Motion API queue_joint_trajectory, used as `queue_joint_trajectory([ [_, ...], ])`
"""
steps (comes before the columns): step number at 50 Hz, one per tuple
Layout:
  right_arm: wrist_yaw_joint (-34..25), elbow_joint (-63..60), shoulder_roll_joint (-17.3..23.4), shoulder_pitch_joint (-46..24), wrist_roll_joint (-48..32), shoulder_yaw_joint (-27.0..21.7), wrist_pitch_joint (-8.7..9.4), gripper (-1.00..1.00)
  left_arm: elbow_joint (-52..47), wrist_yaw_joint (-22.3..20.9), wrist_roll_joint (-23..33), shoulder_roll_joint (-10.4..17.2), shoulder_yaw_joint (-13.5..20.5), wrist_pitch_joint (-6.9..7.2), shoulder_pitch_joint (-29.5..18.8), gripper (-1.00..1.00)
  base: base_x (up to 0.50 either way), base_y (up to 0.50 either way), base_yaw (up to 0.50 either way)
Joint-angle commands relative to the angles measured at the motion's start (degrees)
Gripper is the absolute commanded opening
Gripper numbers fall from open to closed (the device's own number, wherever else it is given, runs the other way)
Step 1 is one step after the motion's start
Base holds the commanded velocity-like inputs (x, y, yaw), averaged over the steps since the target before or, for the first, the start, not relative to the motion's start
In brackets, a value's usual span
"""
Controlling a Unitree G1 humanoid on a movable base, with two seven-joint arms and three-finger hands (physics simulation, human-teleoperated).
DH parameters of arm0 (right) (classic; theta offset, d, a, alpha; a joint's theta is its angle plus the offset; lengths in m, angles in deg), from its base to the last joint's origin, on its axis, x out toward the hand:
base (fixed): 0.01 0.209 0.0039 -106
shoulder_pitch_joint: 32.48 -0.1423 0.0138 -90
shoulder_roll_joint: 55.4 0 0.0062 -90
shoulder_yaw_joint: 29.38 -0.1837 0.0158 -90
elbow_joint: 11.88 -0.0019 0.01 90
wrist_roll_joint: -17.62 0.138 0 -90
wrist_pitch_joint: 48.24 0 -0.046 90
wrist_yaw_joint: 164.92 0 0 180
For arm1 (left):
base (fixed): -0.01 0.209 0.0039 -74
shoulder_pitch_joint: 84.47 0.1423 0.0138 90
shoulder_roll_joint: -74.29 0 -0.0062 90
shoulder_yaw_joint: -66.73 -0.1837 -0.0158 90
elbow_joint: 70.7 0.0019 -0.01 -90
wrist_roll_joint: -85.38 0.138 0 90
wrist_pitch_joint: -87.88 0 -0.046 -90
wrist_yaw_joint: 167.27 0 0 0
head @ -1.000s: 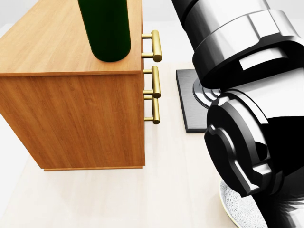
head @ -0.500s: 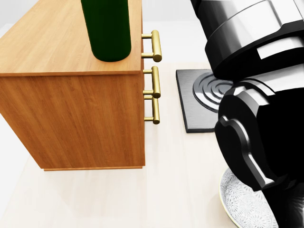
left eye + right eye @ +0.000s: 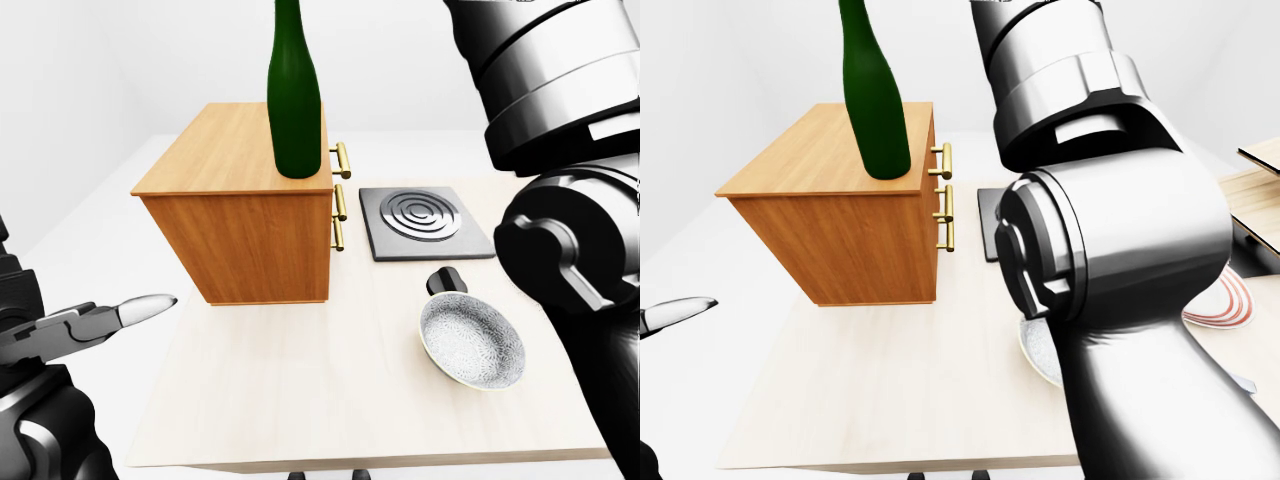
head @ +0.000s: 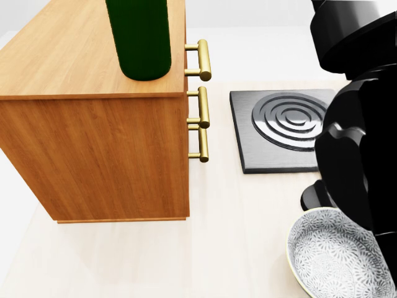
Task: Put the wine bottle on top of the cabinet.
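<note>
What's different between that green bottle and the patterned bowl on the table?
The wine bottle stands upright on top of the cabinet, near its handle-side edge; the bowl sits lower, on the table. The wine bottle is tall, narrow and plain dark green; the bowl is wide, shallow and pale with a fine speckled pattern. Neither is touched by a robot hand.
</note>
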State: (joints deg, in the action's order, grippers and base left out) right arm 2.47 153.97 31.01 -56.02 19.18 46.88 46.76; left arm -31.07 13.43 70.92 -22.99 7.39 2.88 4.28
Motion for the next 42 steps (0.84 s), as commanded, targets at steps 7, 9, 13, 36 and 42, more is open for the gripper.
queue_joint_trajectory([
  [7, 2.80, -0.29, 4.82, -4.09, -0.33, -0.25, 0.00, 1.00, -0.68, 0.22, 0.07, 0.10, -0.38, 0.00, -0.23, 1.00, 0.00, 0.00, 0.00],
  [9, 3.78, -0.41, 5.50, -4.67, -0.70, -0.08, 0.00, 1.00, -0.96, 0.25, -0.16, 0.22, -0.06, 0.00, -0.36, 1.00, 0.00, 0.00, 0.00],
  [13, 8.72, -0.45, 6.86, -5.82, 0.10, -1.27, 0.00, 1.00, -0.72, 0.29, 0.34, -0.03, -0.82, 0.00, -0.22, 1.00, 0.00, 0.00, 0.00],
  [36, 9.49, -1.19, 10.51, -6.46, 1.75, -0.91, 0.00, 1.00, -1.13, 0.41, -0.01, 0.30, -0.43, 0.00, -0.80, 1.00, 0.00, 0.00, 0.00],
  [42, 9.38, -1.61, 10.05, -6.46, 2.91, -0.80, 0.00, 1.00, -1.06, 0.46, 0.06, 0.23, -0.67, 0.00, -0.76, 1.00, 0.00, 0.00, 0.00],
])
